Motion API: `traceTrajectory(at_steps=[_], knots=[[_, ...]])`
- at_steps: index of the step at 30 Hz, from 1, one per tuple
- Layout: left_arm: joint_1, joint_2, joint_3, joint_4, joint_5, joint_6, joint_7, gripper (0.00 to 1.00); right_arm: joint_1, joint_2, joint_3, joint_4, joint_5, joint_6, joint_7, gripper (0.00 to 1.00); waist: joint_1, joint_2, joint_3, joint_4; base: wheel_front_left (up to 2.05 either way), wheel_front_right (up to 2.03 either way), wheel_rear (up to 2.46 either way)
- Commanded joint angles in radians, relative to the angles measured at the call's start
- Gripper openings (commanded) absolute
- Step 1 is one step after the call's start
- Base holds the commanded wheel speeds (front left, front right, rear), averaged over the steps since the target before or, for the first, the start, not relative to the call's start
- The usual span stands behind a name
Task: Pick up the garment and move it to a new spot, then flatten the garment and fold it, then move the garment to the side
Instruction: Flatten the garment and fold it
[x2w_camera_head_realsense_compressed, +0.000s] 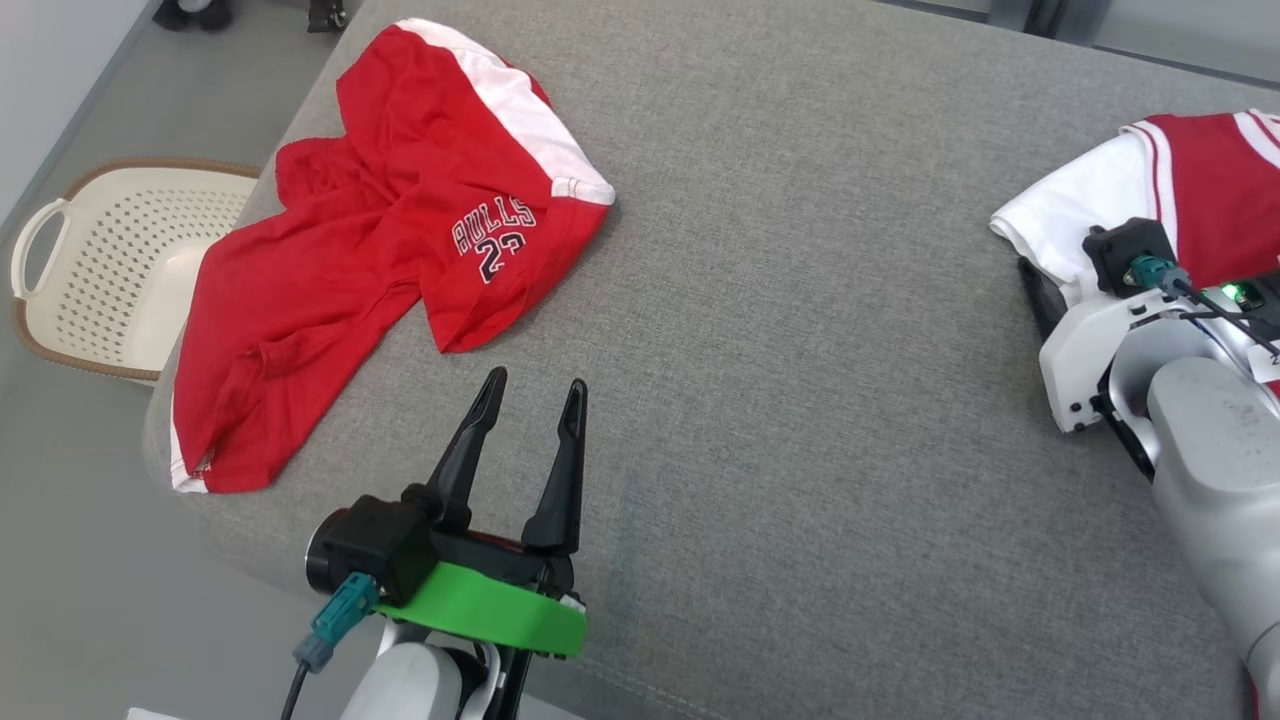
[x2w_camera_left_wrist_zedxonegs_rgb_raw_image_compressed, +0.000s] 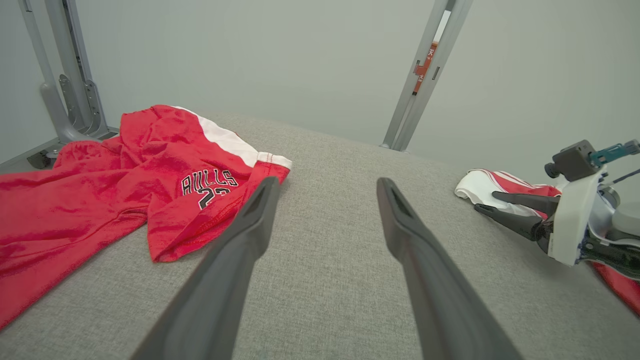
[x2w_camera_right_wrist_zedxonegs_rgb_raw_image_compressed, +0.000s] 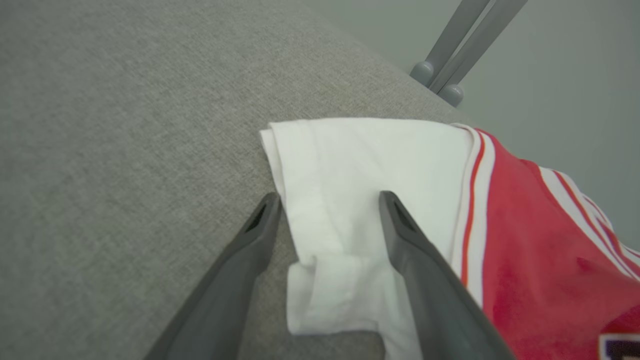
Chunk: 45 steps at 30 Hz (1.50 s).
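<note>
At the right end of the grey table (x2w_camera_head_realsense_compressed: 800, 350), the right gripper (x2w_camera_right_wrist_zedxonegs_rgb_raw_image_compressed: 328, 197) stood with its jaws apart, clamped on nothing; one finger lay on the bare cloth of the table and the other over the white sleeve of the jersey (x2w_camera_right_wrist_zedxonegs_rgb_raw_image_compressed: 525, 225), which was not yet folded. I judged this the first danger; if the arm drew away low, a finger could catch the sleeve and pull the jersey askew.

At the left end of the table lay the red shorts (x2w_camera_head_realsense_compressed: 400, 250), crumpled, close to the table's edge; a pinch on only the top layer could lift them twisted, or they could slide off the table toward the basket (x2w_camera_head_realsense_compressed: 110, 270) on the floor beside that end.

Near the table's front edge, the left gripper (x2w_camera_head_realsense_compressed: 536, 382) hovered with jaws apart and empty, close to the shorts but not touching; nothing stood between them; metal posts (x2w_camera_left_wrist_zedxonegs_rgb_raw_image_compressed: 420, 75) rose behind the table's far edge.
</note>
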Motion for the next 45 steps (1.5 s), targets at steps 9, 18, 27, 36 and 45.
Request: traceTrajectory(at_steps=[9,18,27,36,45], knots=[[-0.012,0.001,-0.01,-0.002,-0.008,0.014,0.001,1.0,-0.067,0.011,-0.057,0.134,-0.069,-0.002,-0.021,0.0,0.0,0.0,0.024,0.03,0.0,0.0,0.0],[-0.015,0.001,-0.007,0.006,0.009,0.007,0.001,1.0,-0.079,0.113,-0.063,0.164,-0.035,-0.001,-0.095,0.0,0.0,0.0,-0.002,0.004,0.0,0.0,0.0],[0.017,0.001,0.003,0.018,0.025,-0.003,0.001,1.0,0.003,0.229,0.283,0.001,0.164,-0.001,-0.123,0.0,0.0,0.0,-0.052,-0.031,0.0,0.0,0.0],[0.037,0.001,0.031,0.025,0.046,-0.005,0.001,1.0,0.082,0.099,0.775,-0.327,0.521,-0.001,-0.091,0.0,0.0,0.0,-0.108,-0.095,0.0,0.0,0.0],[0.055,0.002,0.058,0.018,0.063,-0.008,0.001,1.0,0.072,0.002,0.872,-0.387,0.65,-0.002,-0.098,1.0,0.0,0.0,-0.153,-0.179,0.0,0.0,0.0]])
